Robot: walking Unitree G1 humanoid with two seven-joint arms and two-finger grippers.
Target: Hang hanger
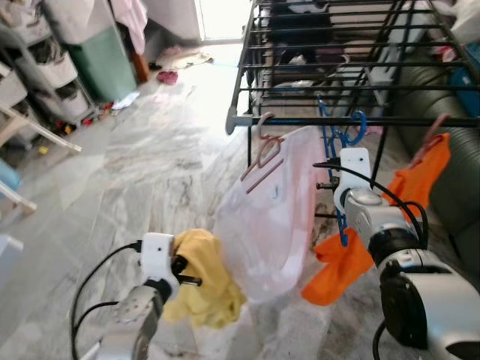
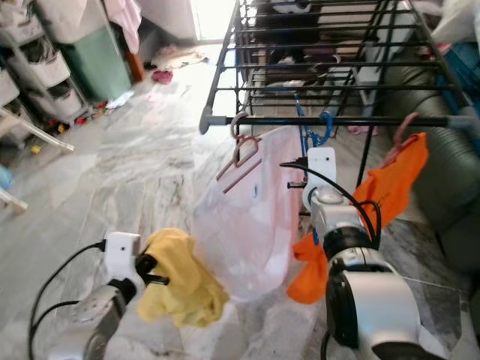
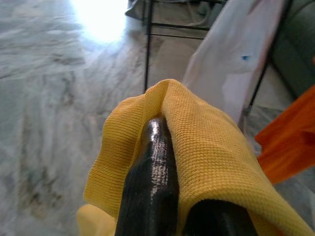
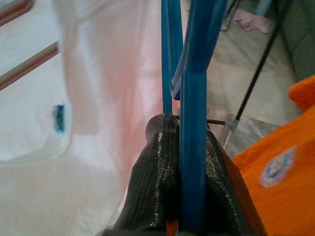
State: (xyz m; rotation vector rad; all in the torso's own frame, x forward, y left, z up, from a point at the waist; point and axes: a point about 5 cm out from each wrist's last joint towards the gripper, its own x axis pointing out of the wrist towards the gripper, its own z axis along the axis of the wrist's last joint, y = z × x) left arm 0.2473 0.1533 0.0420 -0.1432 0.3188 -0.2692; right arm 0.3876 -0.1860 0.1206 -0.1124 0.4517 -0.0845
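Right jaws clamp one blue hanger (image 4: 193,123); left grip one yellow cloth (image 1: 204,277).

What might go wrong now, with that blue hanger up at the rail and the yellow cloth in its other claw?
The blue plastic hanger, pinched by the right gripper, may slip off the black drying rack rail on release. It hangs close to the pale pink garment and could snag it. The yellow cloth in the left gripper could drop.
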